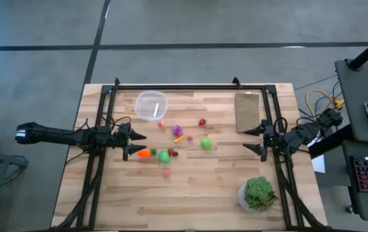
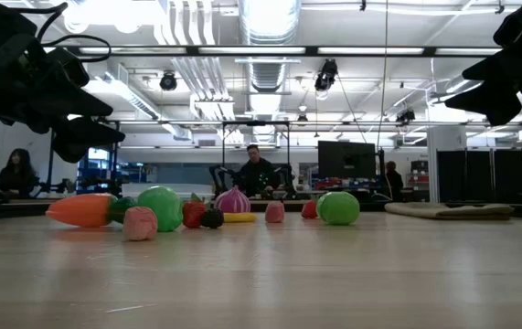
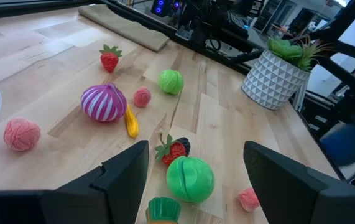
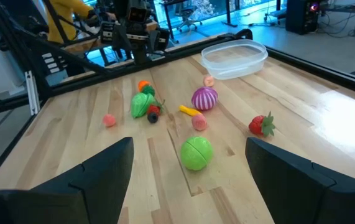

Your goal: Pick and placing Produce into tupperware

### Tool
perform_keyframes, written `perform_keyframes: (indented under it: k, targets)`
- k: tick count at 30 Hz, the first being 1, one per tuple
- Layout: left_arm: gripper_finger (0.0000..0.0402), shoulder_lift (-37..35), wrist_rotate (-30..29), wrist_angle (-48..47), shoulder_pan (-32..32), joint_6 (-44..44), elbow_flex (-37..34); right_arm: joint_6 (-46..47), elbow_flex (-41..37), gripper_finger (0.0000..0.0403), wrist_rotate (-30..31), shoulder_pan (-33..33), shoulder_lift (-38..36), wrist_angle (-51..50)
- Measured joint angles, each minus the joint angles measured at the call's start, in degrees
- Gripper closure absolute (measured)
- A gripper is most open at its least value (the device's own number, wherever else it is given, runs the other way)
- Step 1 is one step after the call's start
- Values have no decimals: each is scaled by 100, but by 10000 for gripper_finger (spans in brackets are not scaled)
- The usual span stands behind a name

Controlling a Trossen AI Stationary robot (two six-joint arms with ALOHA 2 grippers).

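Observation:
The produce lies scattered at mid-table: an orange carrot [image 1: 144,153], a green ball [image 1: 164,155], a purple onion [image 1: 177,130], a strawberry [image 1: 202,122], another green ball [image 1: 206,144], a yellow-orange bit [image 1: 179,138] and small pink pieces [image 1: 166,173]. The clear tupperware [image 1: 151,105] stands toward the far edge, left of centre. My left gripper [image 1: 138,145] hovers open just left of the carrot, with the green ball [image 3: 189,179] ahead of its fingers. My right gripper [image 1: 248,138] hovers open to the right of the produce, facing the other green ball [image 4: 196,154].
A flat tan cloth [image 1: 248,111] lies at the far right. A leafy plant in a white pot [image 1: 259,193] stands near the front right. A black frame [image 1: 177,87] runs along the far edge and both sides. People sit in the room beyond the table.

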Motion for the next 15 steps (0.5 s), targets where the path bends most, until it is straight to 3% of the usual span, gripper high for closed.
perform_keyframes:
  k: [15]
  targets:
    - [152, 0, -1, 2, 1, 0, 0, -3, -2, 101, 131, -15, 2, 273]
